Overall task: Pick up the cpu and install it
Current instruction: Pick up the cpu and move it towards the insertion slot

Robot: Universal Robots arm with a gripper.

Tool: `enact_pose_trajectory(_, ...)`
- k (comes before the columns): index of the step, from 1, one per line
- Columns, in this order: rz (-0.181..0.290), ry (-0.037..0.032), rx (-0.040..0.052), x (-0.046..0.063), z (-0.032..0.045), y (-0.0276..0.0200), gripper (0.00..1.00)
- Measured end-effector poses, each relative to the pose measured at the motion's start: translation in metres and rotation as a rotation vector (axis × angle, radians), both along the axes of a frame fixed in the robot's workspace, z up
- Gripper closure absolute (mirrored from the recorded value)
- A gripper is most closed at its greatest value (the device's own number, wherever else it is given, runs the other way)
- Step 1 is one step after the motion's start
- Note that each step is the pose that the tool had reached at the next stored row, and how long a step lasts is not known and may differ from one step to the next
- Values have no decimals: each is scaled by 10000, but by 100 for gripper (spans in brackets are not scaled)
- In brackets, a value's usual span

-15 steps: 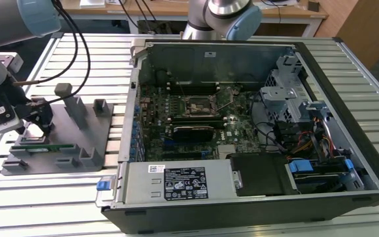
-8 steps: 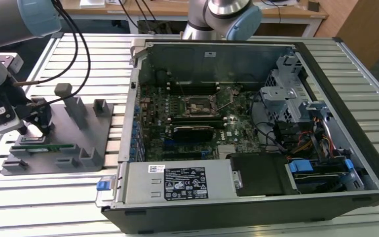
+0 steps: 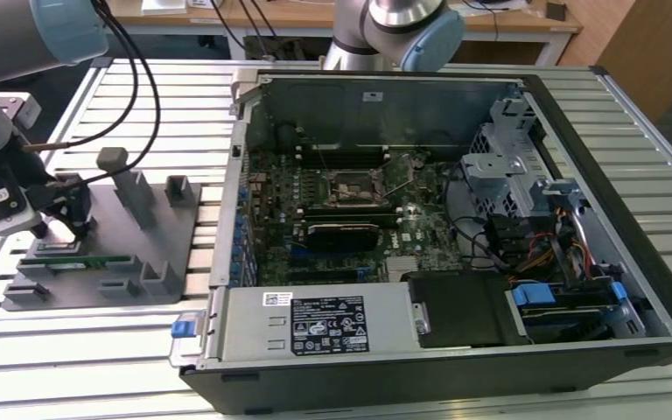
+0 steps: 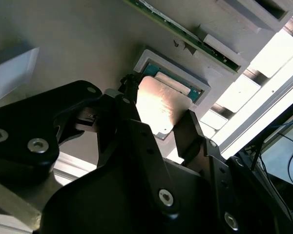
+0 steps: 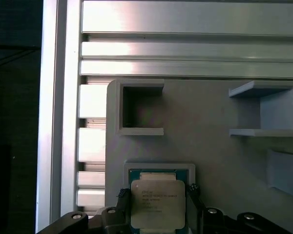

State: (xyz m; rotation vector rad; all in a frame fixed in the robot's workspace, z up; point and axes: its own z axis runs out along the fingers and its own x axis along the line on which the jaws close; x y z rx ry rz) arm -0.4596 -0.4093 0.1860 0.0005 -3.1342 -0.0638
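In the exterior view the claw point(image 3: 62, 223) stands low over the left side of a grey holder plate point(image 3: 150, 254) and covers whatever lies beneath it. In the first wrist view the picture's edge cuts off the cpu's point(image 5: 157, 207) lower part. The print on its lid is too fine to make out.

Both wrist views show the black fingers point(image 5: 123, 194) drawn in against two opposite edges of the cpu point(image 4: 158, 109), so the claw point(image 5: 157, 190) is closed on it. The chip sits at a square pocket point(image 5: 158, 166) of the plate. Whether it rests in the pocket or has just come free cannot be told.

The cpu is a flat square with a bright silver lid that throws back a pale glare. A narrow green margin shows around it in the first wrist view. Just beyond the pocket, in the second wrist view, a long green memory stick point(image 4: 185, 39) lies on edge in a slot.

The plate rests on a surface point(image 3: 102, 350) of ribbed aluminium slats. Beside it, toward the exterior view's right, an open computer case point(image 3: 383, 80) lies on its side — its board bare, a square socket point(image 3: 353, 184) near the middle. Behind stand a wooden desk point(image 3: 312, 13) and dangling black cables point(image 3: 137, 79).
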Motion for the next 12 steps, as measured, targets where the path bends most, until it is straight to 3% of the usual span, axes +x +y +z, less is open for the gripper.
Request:
enact_pose_trajectory(8,0,0,0,0,6,0,45)
enact_pose_trajectory(9,0,0,0,0,7,0,39)
enact_pose_trajectory(12,-1,-4,0,-16,7,1,39)
